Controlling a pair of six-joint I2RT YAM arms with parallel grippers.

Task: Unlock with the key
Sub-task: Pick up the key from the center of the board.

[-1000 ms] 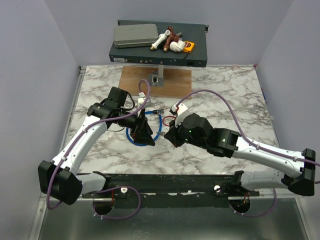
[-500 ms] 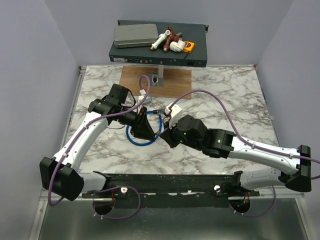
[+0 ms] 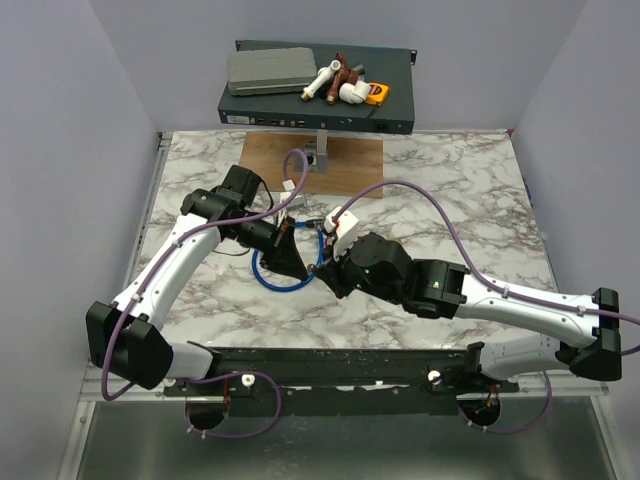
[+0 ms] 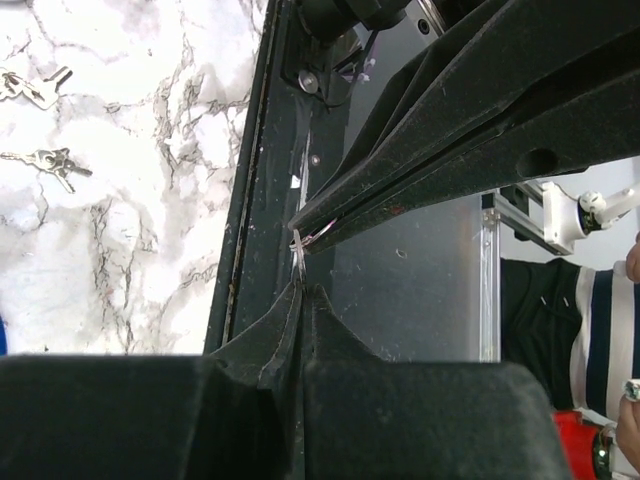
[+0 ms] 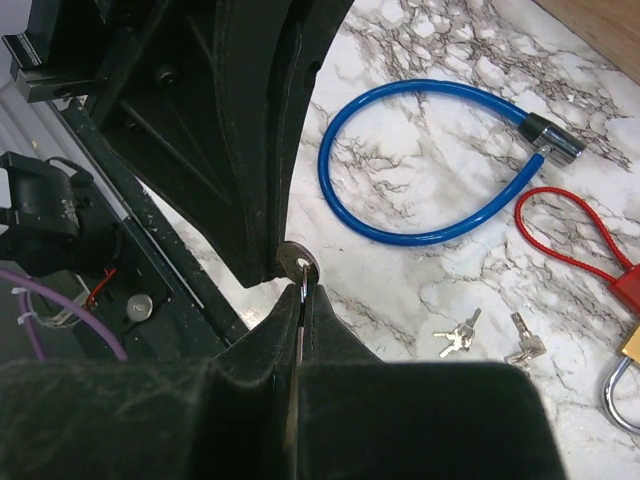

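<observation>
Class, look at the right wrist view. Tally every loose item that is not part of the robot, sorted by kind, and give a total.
blue cable: 1
red loop strap: 1
padlock: 1
bunches of small keys: 2
single key, held up off the marble: 1
Total: 6

A white marble table [image 3: 450,190] with grey veining carries everything. Near its middle lie a blue cable lock [image 5: 420,238] curled in a loop, a red plastic loop strap [image 5: 628,288] just beside the cable's metal end, a brass padlock [image 5: 634,345] touching the strap's red tag, and two small bunches of silver keys [image 5: 455,338] [image 5: 525,348] lying close together. A wooden board [image 3: 265,160] rests at the far edge.
</observation>
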